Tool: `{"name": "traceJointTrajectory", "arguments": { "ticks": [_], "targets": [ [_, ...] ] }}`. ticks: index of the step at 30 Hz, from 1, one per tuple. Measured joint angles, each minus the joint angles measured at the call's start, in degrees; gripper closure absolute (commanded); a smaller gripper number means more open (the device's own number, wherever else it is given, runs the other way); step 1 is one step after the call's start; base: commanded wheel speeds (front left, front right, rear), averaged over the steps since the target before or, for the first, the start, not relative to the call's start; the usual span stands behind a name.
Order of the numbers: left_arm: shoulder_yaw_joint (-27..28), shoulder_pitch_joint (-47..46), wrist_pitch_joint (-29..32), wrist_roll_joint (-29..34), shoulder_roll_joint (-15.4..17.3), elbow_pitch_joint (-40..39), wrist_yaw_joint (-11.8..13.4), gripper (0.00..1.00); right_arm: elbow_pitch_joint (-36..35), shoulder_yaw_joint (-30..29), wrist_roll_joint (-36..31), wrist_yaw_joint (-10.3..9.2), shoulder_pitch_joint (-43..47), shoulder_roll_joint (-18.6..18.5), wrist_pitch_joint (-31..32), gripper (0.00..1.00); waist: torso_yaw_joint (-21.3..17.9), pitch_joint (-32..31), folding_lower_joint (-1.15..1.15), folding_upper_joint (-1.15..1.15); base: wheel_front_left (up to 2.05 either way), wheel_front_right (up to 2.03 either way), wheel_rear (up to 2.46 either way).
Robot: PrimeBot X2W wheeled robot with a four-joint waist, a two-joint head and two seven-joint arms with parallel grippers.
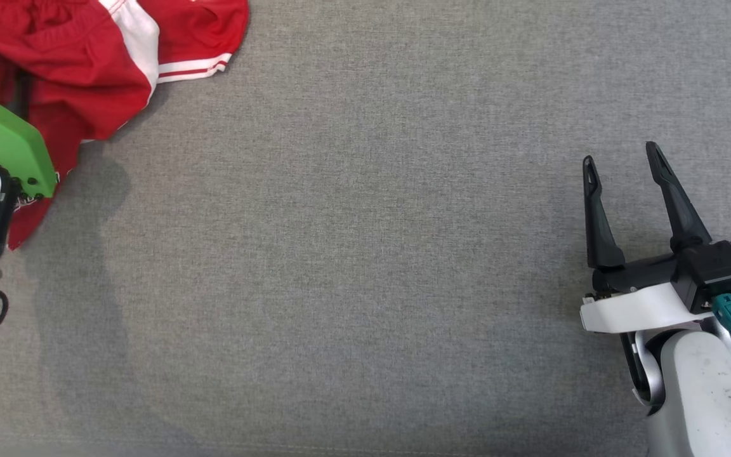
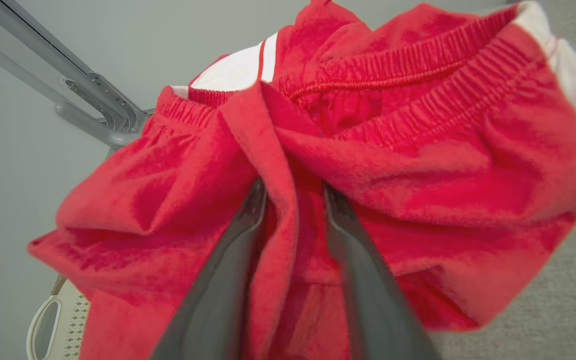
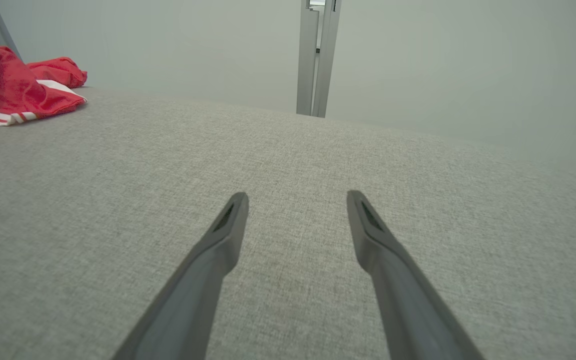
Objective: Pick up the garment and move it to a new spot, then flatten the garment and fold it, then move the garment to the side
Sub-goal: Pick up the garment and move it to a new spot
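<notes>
Straddling garment (image 2: 443, 165) fold, left gripper (image 2: 293, 187) tips buried, clamp unclear; right gripper (image 1: 619, 153) spread apart over grey fabric surface (image 1: 365, 254).

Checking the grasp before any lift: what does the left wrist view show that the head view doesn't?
Left wrist view: the left gripper with its dark fingers closed on either side of a fold of the garment, and a metal frame behind. Head view: the right gripper, open and apart from the cloth, over the grey surface, and the left arm's green cover above the shorts' edge. Shared: the red garment with its white striped trim.
</notes>
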Motion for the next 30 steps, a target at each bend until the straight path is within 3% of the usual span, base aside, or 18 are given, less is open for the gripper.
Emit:
{"name": "traceJointTrajectory", "arguments": {
  "ticks": [8, 14, 22, 30],
  "targets": [
    [-3.7, -2.2, -3.0, 0.2, 2.9, 0.5, 0.0, 1.0, 1.6, -0.1, 2.2, 0.0, 0.0, 0.0, 0.0, 0.0, -0.6, -3.3, -0.01, 0.0, 0.0, 0.0, 0.0],
    [-7.7, -5.4, -4.7, 0.6, 3.9, -3.6, 0.0, 1.0, 3.0, -0.8, 4.6, 0.0, 0.4, 0.0, 0.0, 0.0, -1.2, -7.3, -0.01, 0.0, 0.0, 0.0, 0.0],
    [-20.1, -7.4, -1.6, -2.3, 4.1, -15.3, 0.0, 1.0, 4.7, -2.5, 8.2, 0.01, 2.7, 0.0, 0.0, 0.0, -3.0, -13.9, -0.01, 0.0, 0.0, 0.0, 0.0],
    [-30.8, -7.6, 3.8, -11.5, 2.9, -30.9, 0.0, 1.0, 5.4, -8.8, 9.6, 0.01, 5.4, 0.0, 0.0, 0.0, -7.8, -19.2, -0.01, 0.0, 0.0, 0.0, 0.0]
  ]
}}
